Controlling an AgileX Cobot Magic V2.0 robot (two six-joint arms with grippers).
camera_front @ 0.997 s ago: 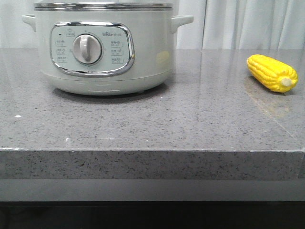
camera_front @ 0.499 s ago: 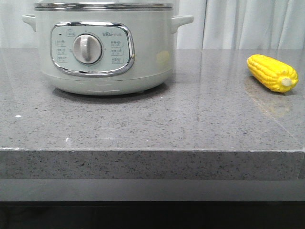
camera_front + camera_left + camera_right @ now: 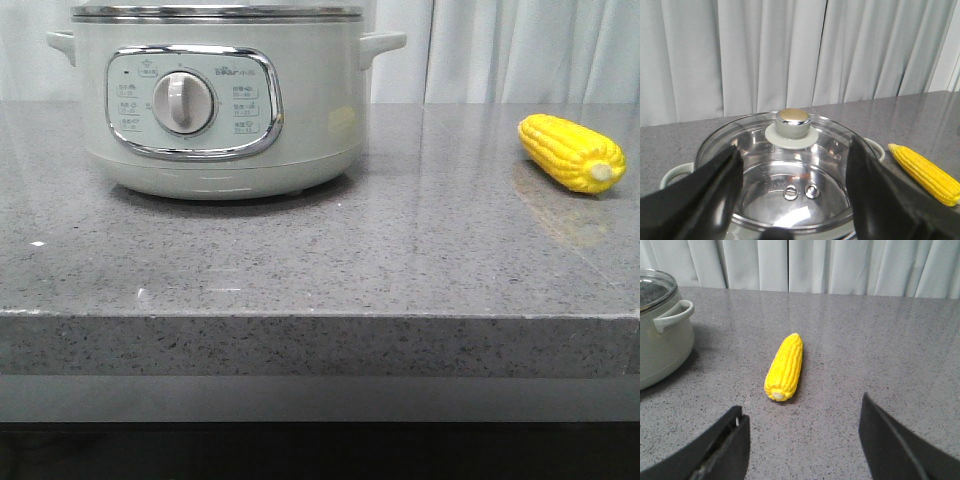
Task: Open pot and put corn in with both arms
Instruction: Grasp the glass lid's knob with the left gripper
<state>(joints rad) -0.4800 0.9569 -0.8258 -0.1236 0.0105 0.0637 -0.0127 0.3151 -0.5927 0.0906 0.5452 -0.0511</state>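
Note:
The pale grey-green pot (image 3: 215, 105) stands at the table's back left, dial facing me. Its glass lid (image 3: 760, 150) with a round knob (image 3: 792, 124) is on. In the left wrist view my left gripper (image 3: 792, 172) is open, hovering over the lid, its jaws wide on either side of the knob and short of it. The yellow corn (image 3: 572, 152) lies on the table at the right, stub end toward me. In the right wrist view my right gripper (image 3: 802, 440) is open and empty, a little short of the corn (image 3: 785, 366). Neither gripper shows in the front view.
The grey speckled table (image 3: 400, 260) has its front edge near me. White curtains (image 3: 520, 50) hang behind. In the right wrist view the pot's side handle (image 3: 672, 316) is left of the corn. The corn also shows beside the pot in the left wrist view (image 3: 925, 172).

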